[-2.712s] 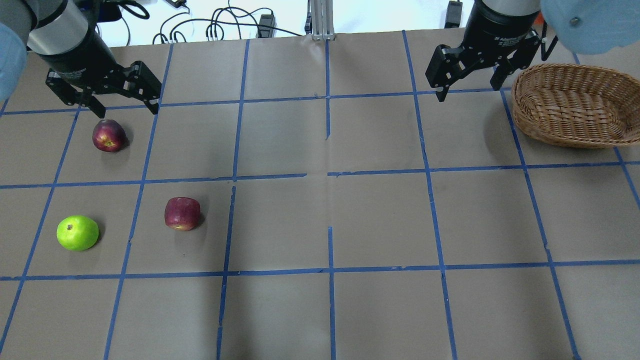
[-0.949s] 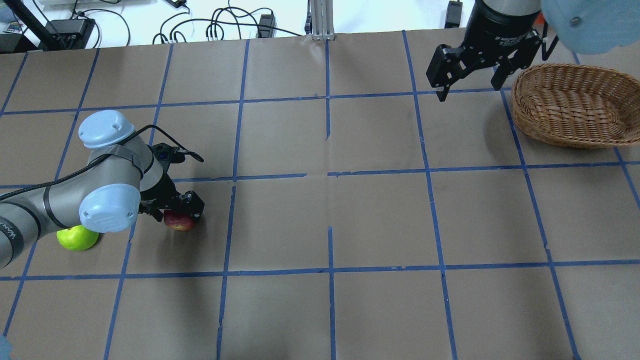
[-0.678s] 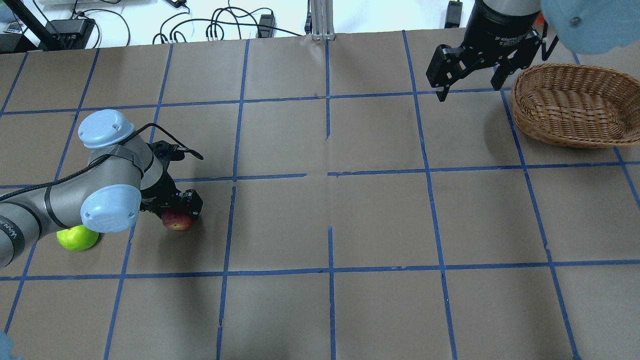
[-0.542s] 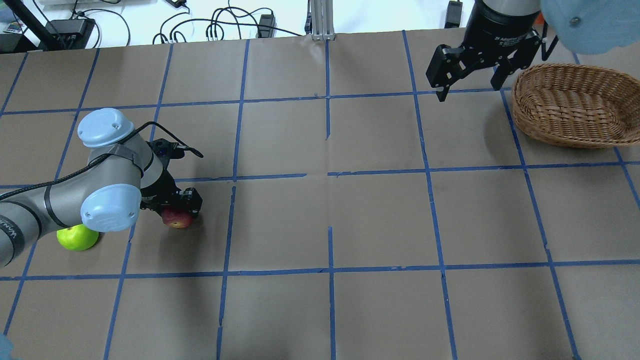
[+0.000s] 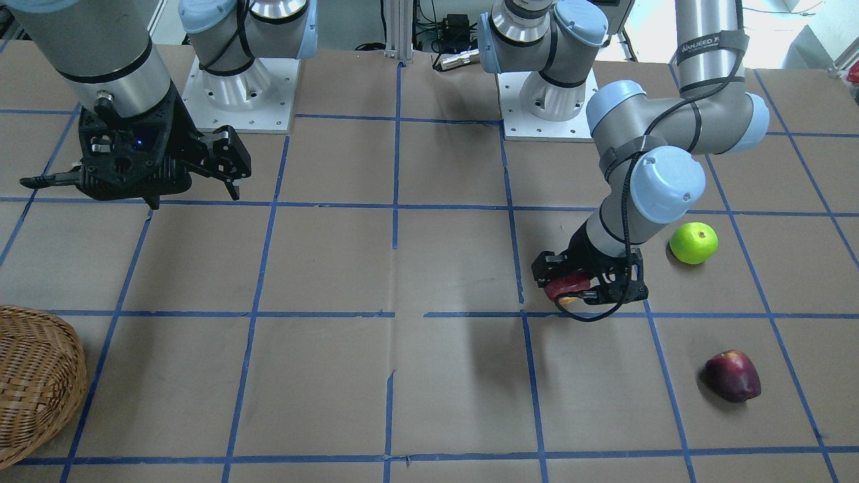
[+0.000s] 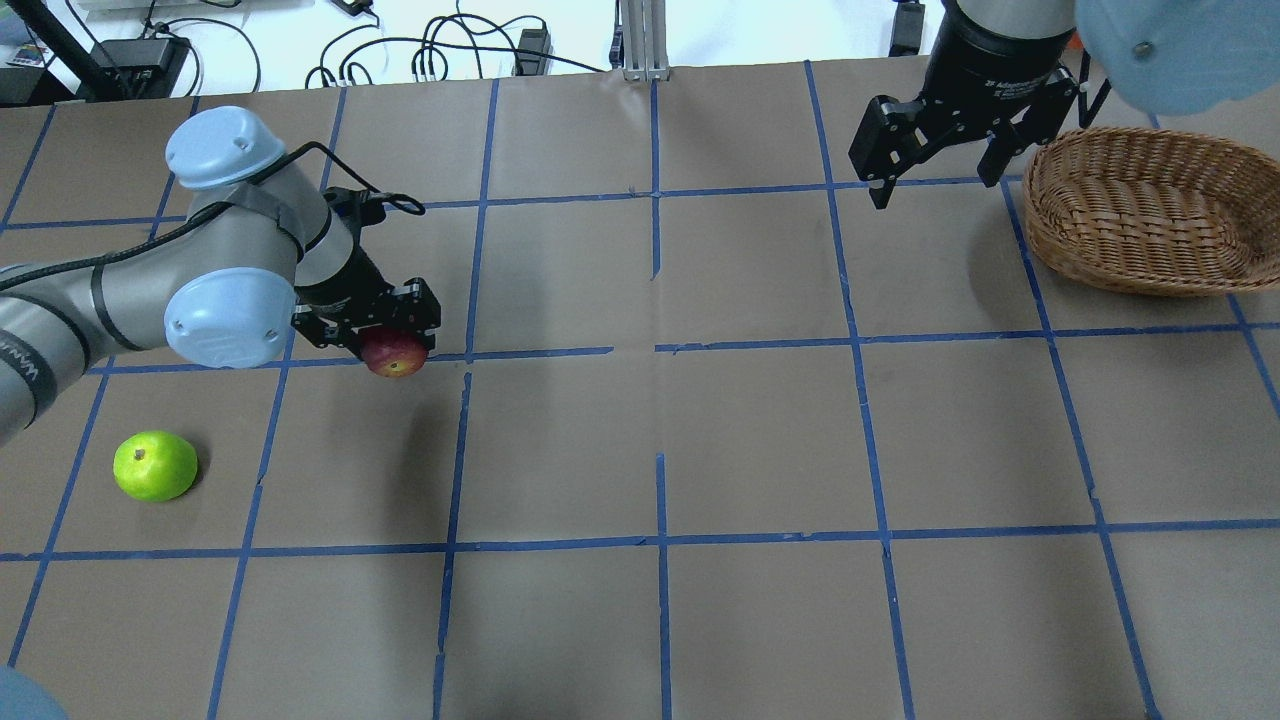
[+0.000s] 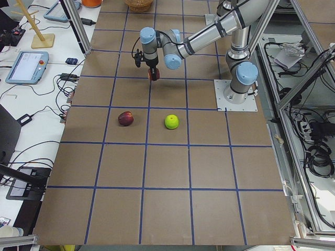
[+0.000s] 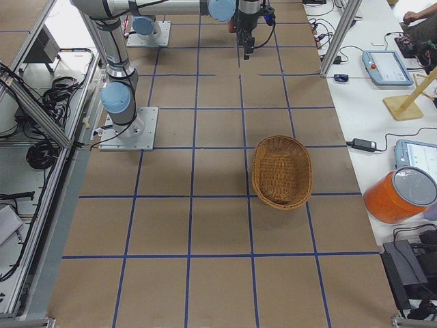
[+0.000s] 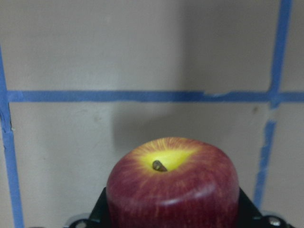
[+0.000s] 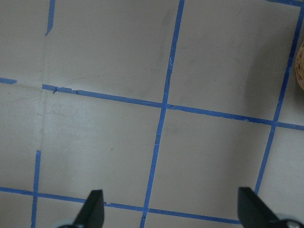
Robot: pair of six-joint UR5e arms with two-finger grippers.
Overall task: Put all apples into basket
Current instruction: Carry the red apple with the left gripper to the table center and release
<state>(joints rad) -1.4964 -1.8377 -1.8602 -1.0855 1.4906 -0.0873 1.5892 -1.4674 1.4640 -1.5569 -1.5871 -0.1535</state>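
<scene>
My left gripper [image 6: 390, 333] is shut on the red apple with a yellow patch [image 6: 397, 358] and holds it clear of the table; the left wrist view shows it [image 9: 172, 187] between the jaws, stem up. The lime green apple [image 6: 155, 466] lies on the table at the near left. The maroon apple [image 5: 732, 376] lies further out on the left and is hidden behind my left arm in the overhead view. The wicker basket [image 6: 1150, 210] stands empty at the far right. My right gripper [image 6: 935, 175] hangs open and empty just left of the basket.
The table is brown paper with a blue tape grid [image 6: 657, 345]. Cables and power bricks [image 6: 430, 55] lie beyond the far edge. The two arm bases [image 5: 547, 100] stand at the robot's side of the table.
My left gripper came down from the back left, closed on the red apple, and has now lifted it and carried it up the view and slightly right. The right arm has stayed still.
</scene>
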